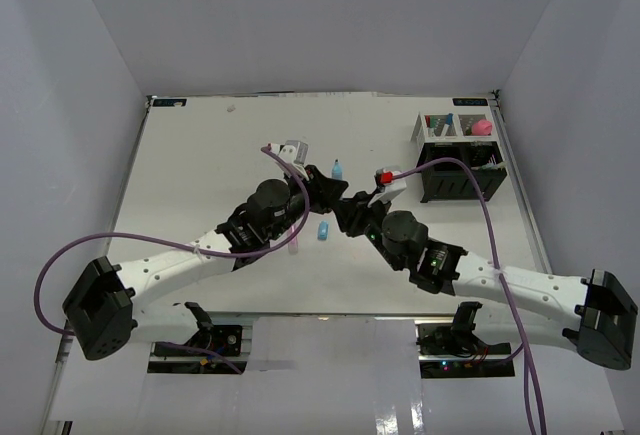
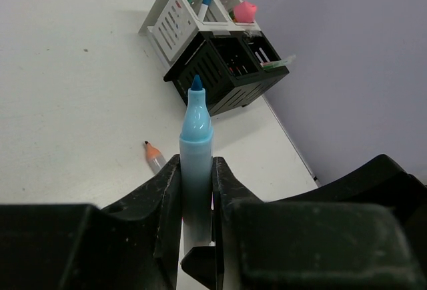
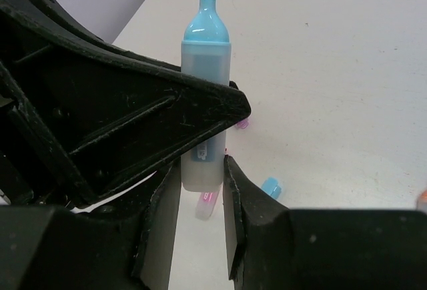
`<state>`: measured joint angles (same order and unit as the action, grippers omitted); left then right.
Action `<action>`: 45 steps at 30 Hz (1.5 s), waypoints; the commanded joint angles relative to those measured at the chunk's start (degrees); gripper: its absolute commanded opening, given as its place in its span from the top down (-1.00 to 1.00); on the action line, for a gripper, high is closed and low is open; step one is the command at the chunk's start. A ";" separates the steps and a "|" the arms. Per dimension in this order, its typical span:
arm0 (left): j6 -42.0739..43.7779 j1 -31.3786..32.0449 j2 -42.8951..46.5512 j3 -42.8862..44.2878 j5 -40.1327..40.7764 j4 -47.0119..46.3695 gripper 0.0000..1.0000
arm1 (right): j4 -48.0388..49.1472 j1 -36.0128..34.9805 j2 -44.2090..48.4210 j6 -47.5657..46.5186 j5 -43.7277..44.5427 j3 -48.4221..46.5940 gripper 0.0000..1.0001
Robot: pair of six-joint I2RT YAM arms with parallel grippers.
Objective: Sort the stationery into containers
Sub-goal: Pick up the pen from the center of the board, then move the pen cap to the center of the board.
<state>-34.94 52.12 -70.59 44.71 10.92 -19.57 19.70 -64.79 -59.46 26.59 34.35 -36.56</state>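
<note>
A white table (image 1: pixel 200 155) stood enclosed on three sides by plain pale grey walls (image 1: pixel 320 15). A small dark label (image 1: pixel 168 102) sat at the table's far left corner.

A robotics lab's test cell: two robot arms (image 1: pixel 165 267) sit bolted at the near edge of a white table (image 1: pixel 200 155), boxed in by plain grey walls (image 1: pixel 320 15), purple cables (image 1: pixel 110 238) looping from each.

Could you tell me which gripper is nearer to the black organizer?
Right. The right gripper meets the blue highlighter from the black organizer side; the left gripper from the far side.
</note>
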 commanded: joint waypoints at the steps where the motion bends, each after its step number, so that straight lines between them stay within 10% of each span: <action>1: 1.54 0.27 0.97 -0.58 -0.63 -0.47 0.72 | 4.21 -0.42 1.89 -0.13 1.60 0.34 0.43; 9: 7.86 -2.98 3.00 1.60 0.87 6.55 0.77 | -4.48 -0.42 4.79 1.18 2.21 4.29 -0.55; 14: 10.85 -15.71 4.05 5.46 -8.09 16.13 0.77 | -9.32 0.54 4.28 -0.83 1.16 5.36 -0.88; 22: 21.22 -28.90 8.87 9.61 -15.92 29.06 0.84 | -12.58 1.95 -9.93 -5.40 -4.73 -0.26 -0.94; 45: 22.37 -31.90 14.34 -0.85 -19.52 23.97 0.78 | -17.24 4.33 -41.08 -2.69 -2.88 -17.85 -0.75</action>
<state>-13.08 20.67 -57.65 44.05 -6.50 5.52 2.33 -60.93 -100.07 22.63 29.74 -52.53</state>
